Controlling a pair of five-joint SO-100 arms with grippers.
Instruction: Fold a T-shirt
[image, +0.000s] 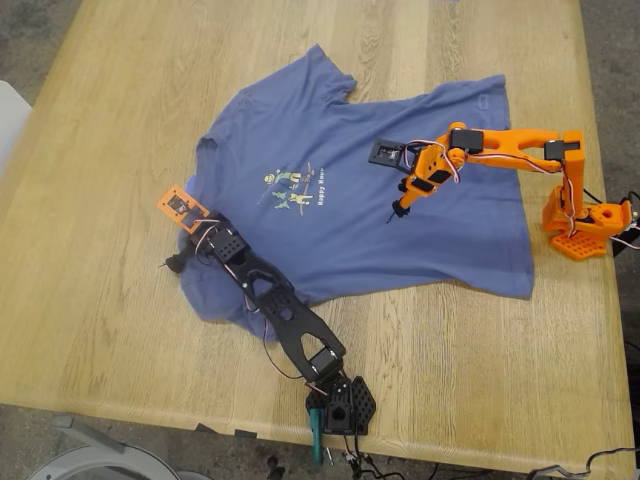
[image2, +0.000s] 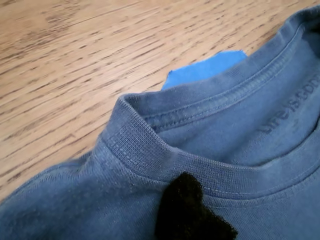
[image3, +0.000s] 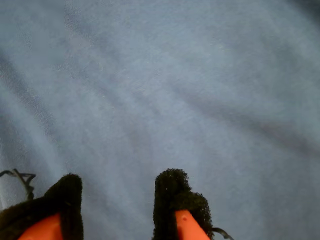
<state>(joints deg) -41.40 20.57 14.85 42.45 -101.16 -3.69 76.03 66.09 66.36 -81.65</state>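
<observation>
Writing: inside the back of the collar, in the first wrist view, dark printed letters read roughly "Life is goo…", cut off at the frame edge. Chest print in the exterior view carries small yellow text, too small to read.
T-shirt (image: 400, 210): slate-blue, short-sleeved, lying print-up across the middle of the counter (image: 120, 120) in the exterior view. Collar toward the centre-left of the frame, hem toward the right, one sleeve pointing to the upper middle, the other bunched at lower left under the black arm. Cloth mostly flat, with soft wrinkles.
Print: small yellow-green cartoon figures (image: 285, 188) on the chest, text just to their right in the exterior view.
Collar (image2: 150, 135): ribbed, double-stitched, one section lifted up off the wood in the first wrist view.
Blue scrap (image2: 205, 67): brighter blue patch showing on the wood just past the collar; what it is cannot be told.
First gripper (image: 180, 262): on the black arm, at the collar edge, left of centre in the exterior view. One black padded tip (image2: 187, 207) lies on the cloth below the ribbing; the other jaw is hidden, so opening and hold cannot be told.
Second gripper (image3: 120, 205): on the orange arm, right of centre in the exterior view, over the shirt's belly. Jaws parted, two black-padded orange tips with bare cloth between, gripping nothing.
</observation>
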